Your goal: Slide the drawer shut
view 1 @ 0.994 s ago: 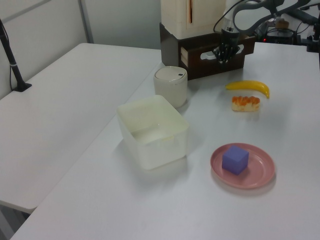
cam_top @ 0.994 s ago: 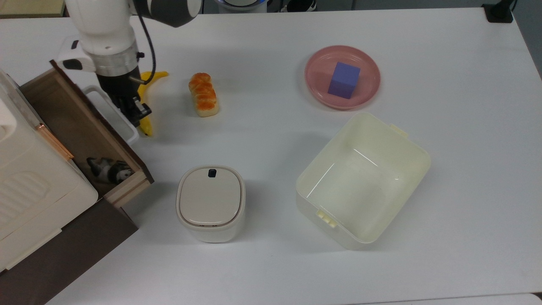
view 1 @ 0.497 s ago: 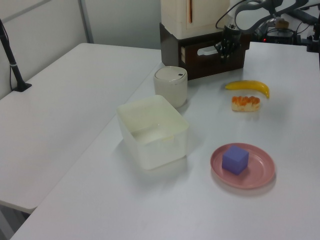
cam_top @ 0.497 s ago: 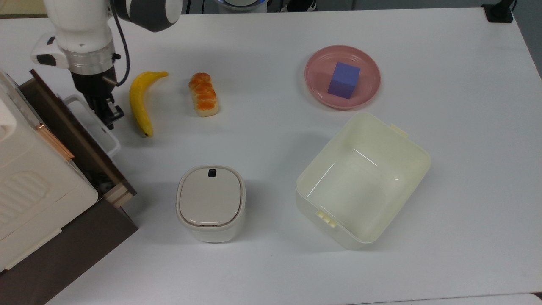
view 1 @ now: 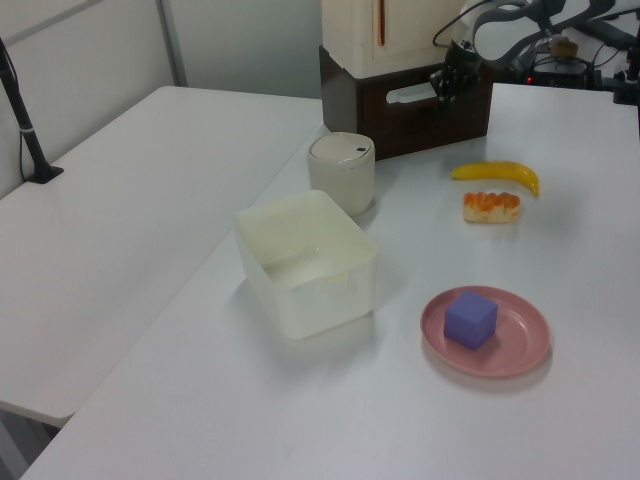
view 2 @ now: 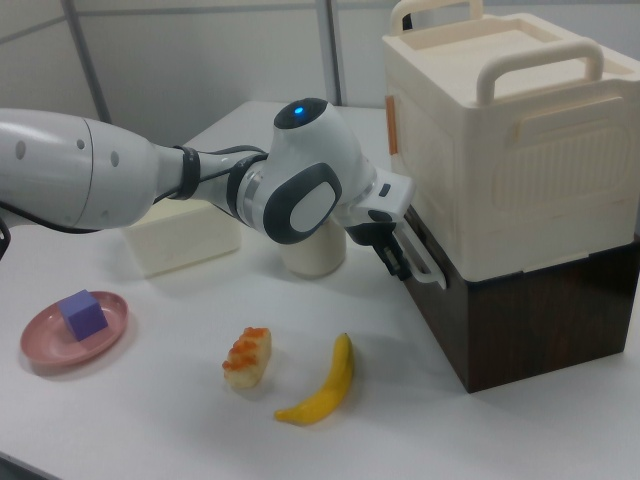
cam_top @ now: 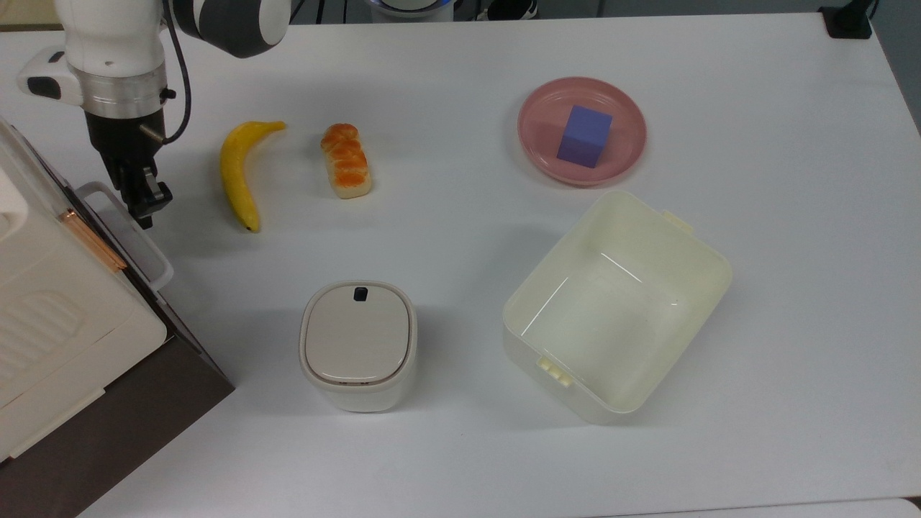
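The white table (cam_top: 755, 403) carries everything. At the top view's left edge stands the dark brown cabinet (cam_top: 108, 432) with a large cream carrying case (cam_top: 50, 309) stacked on top of it; in the right view the same case (view 2: 510, 140) sits on the cabinet (view 2: 540, 310) at the right view's right. The drawer (view 1: 420, 100) is pushed in, its dark front flush with the cabinet face in the left view, and its white loop handle (cam_top: 133, 234) sticks out toward the table. The white and grey arm (view 2: 150, 185) reaches across to it, and the gripper (cam_top: 144, 201) sits at the far end of that handle, right against the drawer front; whether its fingers are open or clamped on the bar cannot be told from these views.

In the top view's lower right lies the large cream tub (cam_top: 619, 302), open and turned at an angle. Just beyond it is a pink plate (cam_top: 626, 144) holding a purple cube (cam_top: 584, 137). A small white lidded bin (cam_top: 357, 345) stands between tub and cabinet. Near the gripper lies a yellow banana (cam_top: 237, 173), and beside that a glazed bread roll (cam_top: 346, 160), the two apart from each other
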